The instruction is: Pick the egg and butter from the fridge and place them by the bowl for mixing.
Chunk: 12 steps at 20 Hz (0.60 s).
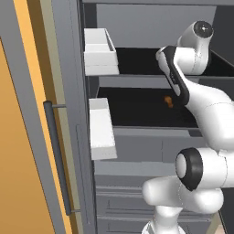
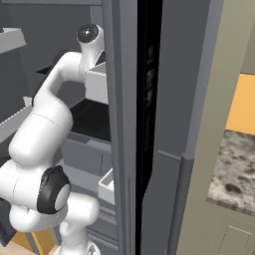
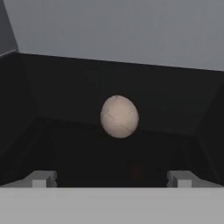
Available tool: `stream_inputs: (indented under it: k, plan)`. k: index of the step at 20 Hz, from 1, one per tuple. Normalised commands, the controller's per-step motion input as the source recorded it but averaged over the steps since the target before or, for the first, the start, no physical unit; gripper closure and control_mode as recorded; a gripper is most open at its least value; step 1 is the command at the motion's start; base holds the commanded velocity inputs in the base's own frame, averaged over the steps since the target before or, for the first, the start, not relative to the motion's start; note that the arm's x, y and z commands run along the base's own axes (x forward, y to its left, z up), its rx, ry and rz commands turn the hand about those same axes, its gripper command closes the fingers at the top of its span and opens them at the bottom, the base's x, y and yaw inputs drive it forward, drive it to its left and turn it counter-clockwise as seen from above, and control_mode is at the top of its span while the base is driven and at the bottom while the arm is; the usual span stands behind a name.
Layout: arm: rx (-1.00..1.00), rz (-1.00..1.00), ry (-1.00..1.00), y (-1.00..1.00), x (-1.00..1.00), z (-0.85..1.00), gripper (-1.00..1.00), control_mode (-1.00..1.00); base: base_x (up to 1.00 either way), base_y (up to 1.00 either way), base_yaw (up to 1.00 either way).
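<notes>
- Grey and tall, the fridge [image 1: 151, 141] stands open, with black inner shelves, white door bins [image 1: 99, 52] on its door at the left base view's left and a long dark bar handle [image 1: 57, 155] on the door's outer face.
- White with dark joints, the arm [image 1: 201, 103] rises from the lower right of the left base view, bends at a low elbow, then reaches up and into the fridge's upper shelf, its last links well inside the cabinet.
- Black shelf below it: a small orange lumpy item [image 1: 168, 100] lies near the shelf's middle, just left of the forearm as the left base view shows it.
- The gripper [image 3: 111, 177] has its jaws spread wide, nothing between them; its two finger tips [image 3: 41, 178] stand far apart at the bottom of the hand view.
- The egg [image 3: 119, 116], pale pinkish-brown, sits on the dark shelf directly ahead of the gripper, centred between the finger tips and apart from them, short of the shelf's back wall.
</notes>
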Motion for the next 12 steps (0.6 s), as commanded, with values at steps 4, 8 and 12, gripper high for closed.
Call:
stream_inputs:
  k: [4, 8, 12]
  plan:
    - [0.01, 0.00, 0.00, -0.08, 0.41, -0.07, -1.00, -1.00, 0.00, 0.00, 0.00]
    - [0.02, 0.00, 0.01, -0.07, 0.43, -0.09, -1.00, -1.00, 0.00, 0.00, 0.00]
    - [0.02, 0.00, 0.00, -0.07, 0.41, -0.09, -1.00, -1.00, 0.00, 0.00, 0.00]
